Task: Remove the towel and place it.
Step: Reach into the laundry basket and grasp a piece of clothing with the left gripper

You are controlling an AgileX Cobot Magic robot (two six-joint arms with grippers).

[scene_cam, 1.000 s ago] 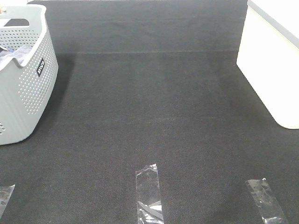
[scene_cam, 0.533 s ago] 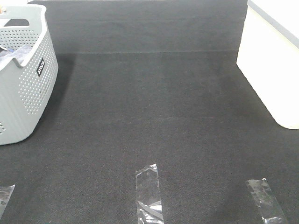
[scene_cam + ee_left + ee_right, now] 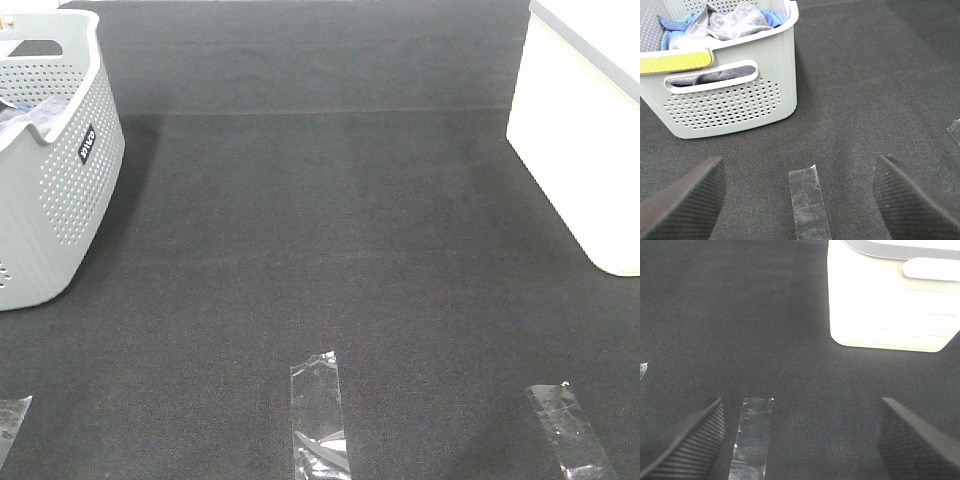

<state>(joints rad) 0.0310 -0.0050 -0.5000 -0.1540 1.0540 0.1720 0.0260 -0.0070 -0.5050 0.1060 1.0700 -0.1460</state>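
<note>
Towel (image 3: 737,21) lies in basket (image 3: 740,107), beyond left jaws.

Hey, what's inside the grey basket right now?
The grey basket holds the greyish-lavender towel, bunched on top, with a blue cloth at its edges. Anything deeper is covered by them.

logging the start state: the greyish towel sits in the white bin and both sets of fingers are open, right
Not quite. The towel is in the grey basket, not the white bin; the left wrist view shows it there. The left fingers and right fingers are open, as you said.
</note>
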